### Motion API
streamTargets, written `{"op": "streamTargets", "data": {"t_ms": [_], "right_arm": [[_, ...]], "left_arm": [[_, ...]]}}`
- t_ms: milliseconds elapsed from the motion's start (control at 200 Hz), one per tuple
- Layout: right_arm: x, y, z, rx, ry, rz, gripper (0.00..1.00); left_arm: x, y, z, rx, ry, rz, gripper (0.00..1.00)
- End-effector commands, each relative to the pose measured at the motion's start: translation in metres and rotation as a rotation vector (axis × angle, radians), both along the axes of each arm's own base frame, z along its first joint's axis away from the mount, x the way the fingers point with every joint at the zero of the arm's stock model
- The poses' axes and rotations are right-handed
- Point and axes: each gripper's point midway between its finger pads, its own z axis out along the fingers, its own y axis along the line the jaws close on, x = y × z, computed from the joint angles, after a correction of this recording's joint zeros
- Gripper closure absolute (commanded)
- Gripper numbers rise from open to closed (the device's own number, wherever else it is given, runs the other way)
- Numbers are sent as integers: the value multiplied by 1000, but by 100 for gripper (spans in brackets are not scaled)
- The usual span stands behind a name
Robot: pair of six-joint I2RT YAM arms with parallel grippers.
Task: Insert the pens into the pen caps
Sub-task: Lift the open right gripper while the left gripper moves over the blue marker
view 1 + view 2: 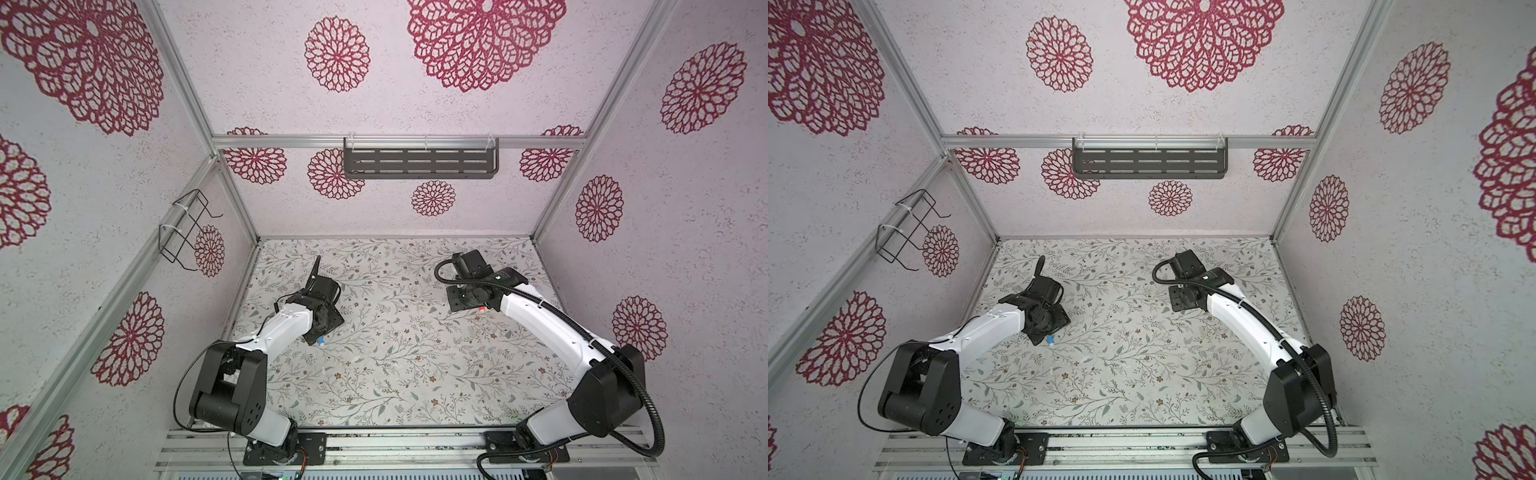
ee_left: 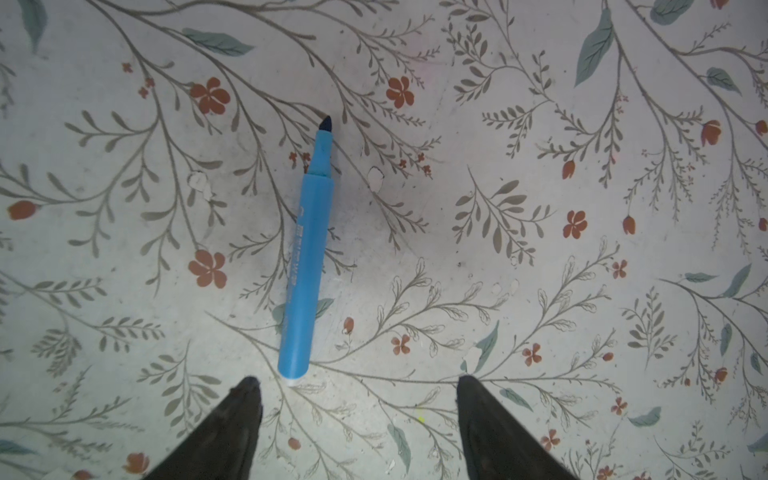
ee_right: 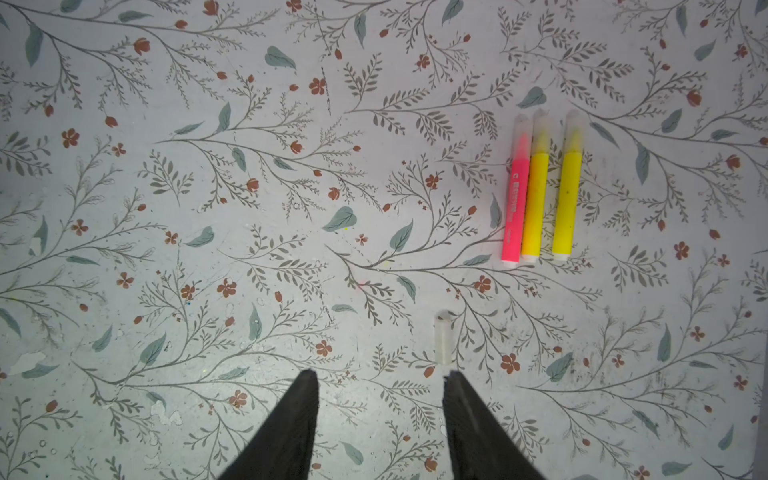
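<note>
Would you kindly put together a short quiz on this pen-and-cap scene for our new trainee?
1. True or false: the blue pen lies on the table with its tip bare.
2. Next to the pink pen lie two yellow pens. How many of these three wear a clear cap? A one, B two, C three.
3. Fill in: the loose clear cap lies on the table close to the ____ gripper.
Key: 1 true; 2 C; 3 right, meaning the right gripper, whose jaws stand open and hold nothing.
</note>
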Motion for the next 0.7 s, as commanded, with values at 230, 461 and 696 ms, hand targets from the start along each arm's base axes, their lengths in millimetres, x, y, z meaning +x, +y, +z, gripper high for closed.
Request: {"op": "streamTargets", "data": {"t_ms": [230,461,696], "right_arm": [[-1,-2,10,44,-52,-31,48],[-1,2,10,78,-56,-37,48],[-2,1,7,78,-51,-41,48]], "left_arm": [[-5,22,-33,-64,60,58,30],[-9,26,-45,-40,93,66,35],[-8,24,-55,-53,111,72,41]]}}
